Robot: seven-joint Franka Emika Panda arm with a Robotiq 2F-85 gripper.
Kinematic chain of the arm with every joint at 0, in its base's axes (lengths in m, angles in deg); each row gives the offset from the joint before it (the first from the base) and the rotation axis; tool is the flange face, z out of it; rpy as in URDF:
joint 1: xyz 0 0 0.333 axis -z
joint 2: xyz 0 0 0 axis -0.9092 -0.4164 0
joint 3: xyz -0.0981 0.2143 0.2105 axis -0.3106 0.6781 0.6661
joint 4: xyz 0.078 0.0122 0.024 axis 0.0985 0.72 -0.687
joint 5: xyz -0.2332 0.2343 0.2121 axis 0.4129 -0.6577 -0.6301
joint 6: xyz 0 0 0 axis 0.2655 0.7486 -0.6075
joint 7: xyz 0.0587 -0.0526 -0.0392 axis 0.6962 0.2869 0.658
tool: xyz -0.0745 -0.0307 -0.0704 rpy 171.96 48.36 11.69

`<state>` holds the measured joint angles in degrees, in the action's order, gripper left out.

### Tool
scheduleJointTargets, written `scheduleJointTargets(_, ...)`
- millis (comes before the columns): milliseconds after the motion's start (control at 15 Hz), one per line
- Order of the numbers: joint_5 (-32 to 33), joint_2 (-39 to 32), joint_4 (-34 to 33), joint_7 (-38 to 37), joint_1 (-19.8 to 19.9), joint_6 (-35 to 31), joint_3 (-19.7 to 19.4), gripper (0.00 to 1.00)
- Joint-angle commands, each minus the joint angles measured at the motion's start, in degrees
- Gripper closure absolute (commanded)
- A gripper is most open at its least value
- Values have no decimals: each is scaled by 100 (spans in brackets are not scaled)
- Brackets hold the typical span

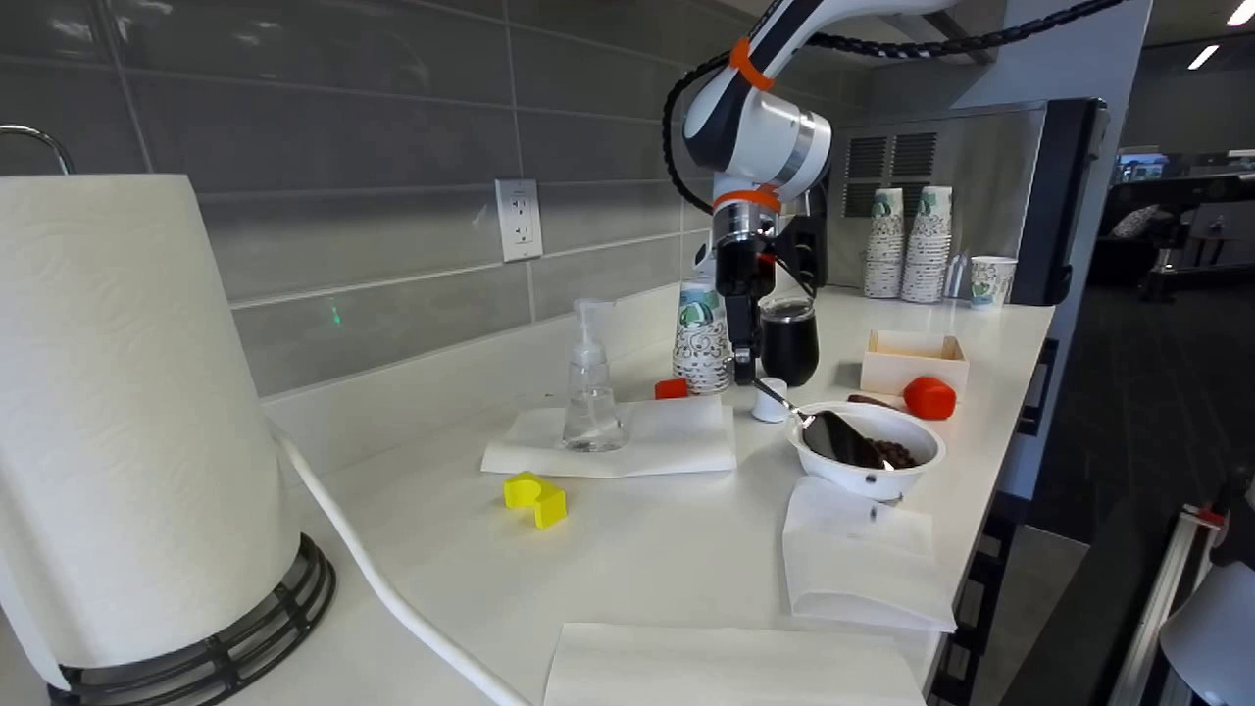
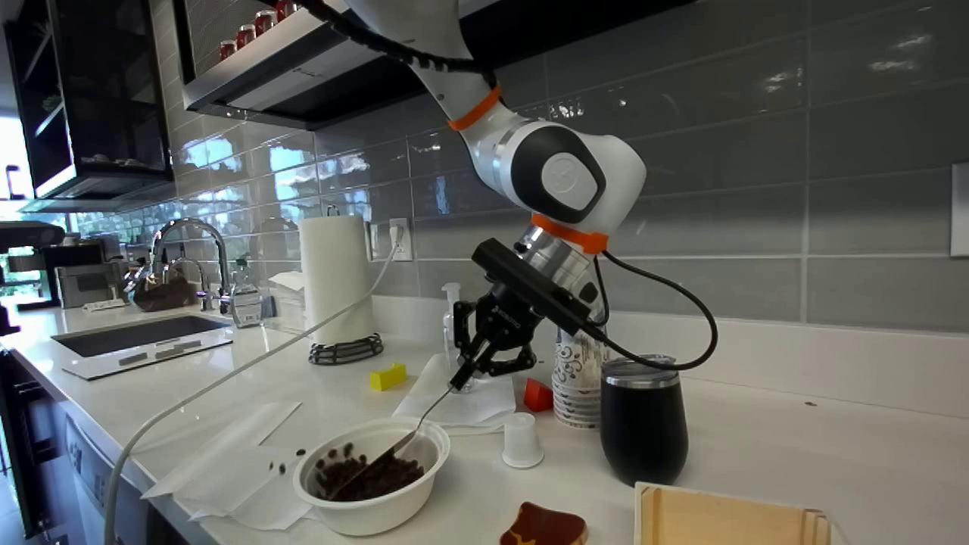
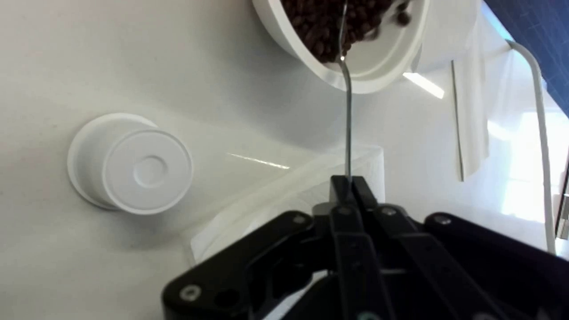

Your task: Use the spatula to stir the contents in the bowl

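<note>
Grips the thin metal shaft of the spatula (image 1: 833,436) in the pincer (image 3: 348,182), clamped tight from both sides. Holds the dark blade aslant inside the white bowl (image 2: 371,518) on the bench (image 1: 637,569), amid the brown contents (image 2: 397,478). In an exterior view, to the right of the bowl: inverted white cup (image 2: 522,443) and, farther right, black tumbler (image 2: 643,431). Outside the left rim: a few loose dark pieces (image 2: 281,468), airborne or on the paper (image 2: 227,484), impossible to tell.
</note>
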<state>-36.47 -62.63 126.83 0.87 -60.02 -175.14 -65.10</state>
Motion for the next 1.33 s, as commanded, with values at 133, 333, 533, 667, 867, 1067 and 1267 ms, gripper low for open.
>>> scheduleJointTargets(133, 10, 12, 217, 144, -59, -136, 50, 99)
scheduleJointTargets(333, 23, 273, 399, 58, -75, -355, 31, 99)
scheduleJointTargets(533, -43, 756, 910, 25, -90, -887, 4, 99)
scheduleJointTargets(667, -98, 1126, 1287, 80, -90, -1200, -15, 99)
scheduleJointTargets(867, -176, 1685, 1793, 174, -115, -1599, -58, 99)
scheduleJointTargets(1067, -209, 2220, 2206, 224, -188, -1865, -119, 99)
scheduleJointTargets(1267, -228, 2836, 2656, 251, -307, -2221, -224, 99)
